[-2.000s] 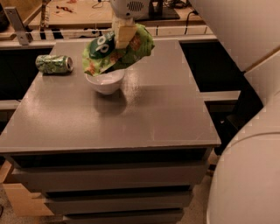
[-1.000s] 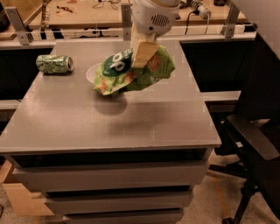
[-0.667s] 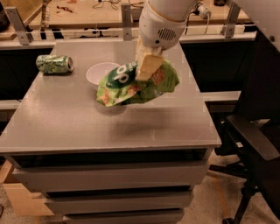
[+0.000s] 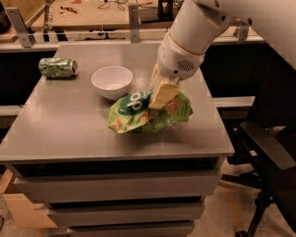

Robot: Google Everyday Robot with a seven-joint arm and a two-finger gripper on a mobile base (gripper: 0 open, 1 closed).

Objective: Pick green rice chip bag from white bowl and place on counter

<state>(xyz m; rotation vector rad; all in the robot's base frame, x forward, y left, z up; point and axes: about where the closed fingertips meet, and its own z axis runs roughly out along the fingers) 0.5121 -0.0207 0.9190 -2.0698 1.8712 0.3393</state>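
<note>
The green rice chip bag is glossy and wrinkled, with a dark green oval logo. It hangs low over the grey counter, right of and in front of the white bowl. I cannot tell if its bottom touches the counter. My gripper comes down from the upper right on a white arm and is shut on the bag's top middle. The bowl stands empty on the counter, behind and left of the bag.
A green soda can lies on its side at the counter's back left. A wooden workbench with tools is behind the counter. A dark chair stands to the right of the drawer cabinet.
My gripper has carried the bag out of the bowl, forward and to the right, and lower toward the counter. The bowl is now uncovered and empty.
</note>
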